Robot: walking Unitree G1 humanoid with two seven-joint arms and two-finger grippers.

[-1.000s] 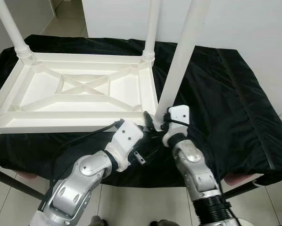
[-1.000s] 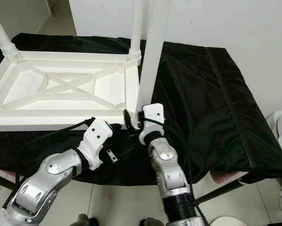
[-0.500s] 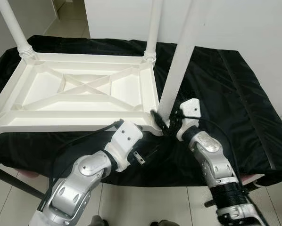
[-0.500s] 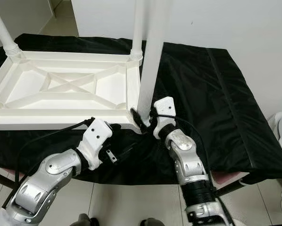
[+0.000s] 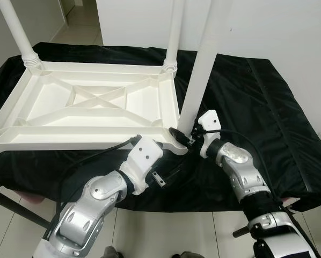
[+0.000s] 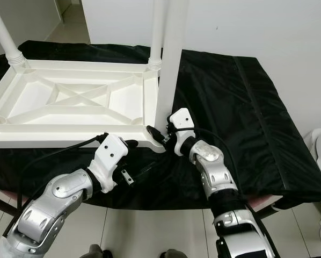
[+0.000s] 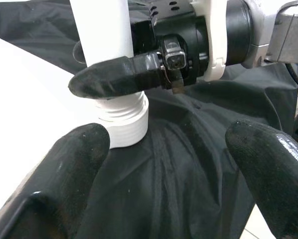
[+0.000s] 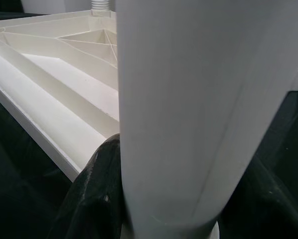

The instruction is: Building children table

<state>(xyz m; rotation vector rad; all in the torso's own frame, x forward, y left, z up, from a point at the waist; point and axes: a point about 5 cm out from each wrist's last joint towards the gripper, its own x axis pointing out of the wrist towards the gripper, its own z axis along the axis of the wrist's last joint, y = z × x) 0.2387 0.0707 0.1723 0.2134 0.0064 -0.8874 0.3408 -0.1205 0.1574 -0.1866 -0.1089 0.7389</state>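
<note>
White ribbed tabletop (image 5: 90, 107) | right end effector (image 5: 183, 135) clamps round leg (image 5: 199, 75) | left end effector (image 7: 164, 164) spread

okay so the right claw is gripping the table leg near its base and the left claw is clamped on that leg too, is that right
Not quite. The right claw does grip the table leg near its base, but the left claw is open and clear of the leg, as the left wrist view shows.

Upside-down white plastic children's tabletop (image 5: 90, 107) lies on left half of black-cloth-covered surface (image 5: 257, 107). Three white tubular legs upright: far-left (image 5: 18, 29), far-right (image 5: 174, 32), near-right (image 5: 201, 70). Right pincer (image 5: 183, 135) at near-right leg base; left pincer (image 6: 132, 145) just before tabletop's near edge.
</note>
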